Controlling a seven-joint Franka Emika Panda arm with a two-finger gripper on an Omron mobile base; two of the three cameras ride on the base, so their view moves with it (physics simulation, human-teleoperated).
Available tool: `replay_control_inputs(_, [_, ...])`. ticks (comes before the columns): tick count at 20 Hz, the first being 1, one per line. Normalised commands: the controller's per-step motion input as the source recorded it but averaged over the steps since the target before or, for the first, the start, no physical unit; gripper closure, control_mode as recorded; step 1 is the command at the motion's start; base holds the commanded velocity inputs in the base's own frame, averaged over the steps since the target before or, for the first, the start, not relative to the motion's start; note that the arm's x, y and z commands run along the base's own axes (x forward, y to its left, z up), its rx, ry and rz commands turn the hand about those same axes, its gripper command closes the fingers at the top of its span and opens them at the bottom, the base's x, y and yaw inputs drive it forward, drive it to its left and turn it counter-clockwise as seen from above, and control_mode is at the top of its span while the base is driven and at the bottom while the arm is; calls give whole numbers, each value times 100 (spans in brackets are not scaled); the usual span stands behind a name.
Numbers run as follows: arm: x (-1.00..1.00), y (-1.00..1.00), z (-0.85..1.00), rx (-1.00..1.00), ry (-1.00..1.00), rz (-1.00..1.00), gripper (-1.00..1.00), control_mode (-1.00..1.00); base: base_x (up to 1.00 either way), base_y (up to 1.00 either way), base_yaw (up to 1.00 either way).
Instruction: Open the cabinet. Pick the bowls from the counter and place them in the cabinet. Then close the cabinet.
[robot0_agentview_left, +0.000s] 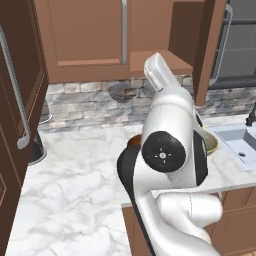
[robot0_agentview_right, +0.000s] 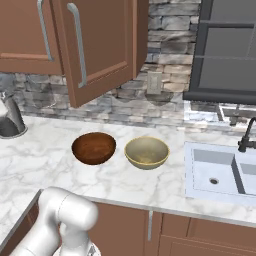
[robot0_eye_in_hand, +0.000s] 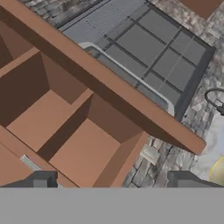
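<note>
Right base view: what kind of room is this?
It looks like a kitchen. There is a sink with a dark tap, a marble counter holding two bowls, and a wooden cabinet on a stone wall.

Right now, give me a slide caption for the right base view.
Two bowls, dark wood bowl and beige bowl, sit side by side on the marble counter beneath the cabinet, its right door open.

Cabinet (robot0_agentview_right: 95, 50), upper left, one door swung open. Brown bowl (robot0_agentview_right: 93, 148) and beige bowl (robot0_agentview_right: 146, 152) upright, side by side mid-frame on marble counter (robot0_agentview_right: 45, 155).
</note>
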Motion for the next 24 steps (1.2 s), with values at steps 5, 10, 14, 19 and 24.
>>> replay_control_inputs(5, [78,-5,-21,0,5,3,-100,-100,0,0,0])
replay_control_inputs(10, [92,0,-35,-1,0,0,-100,-100,0,0,0])
replay_control_inputs(14, [79,0,-54,-3,-1,0,-100,-100,0,0,0])
replay_control_inputs(19, [57,-3,-61,-8,-8,0,-100,-100,0,0,0])
replay_control_inputs(24, [38,-4,-3,-10,-2,-3,-100,-100,0,0,0])
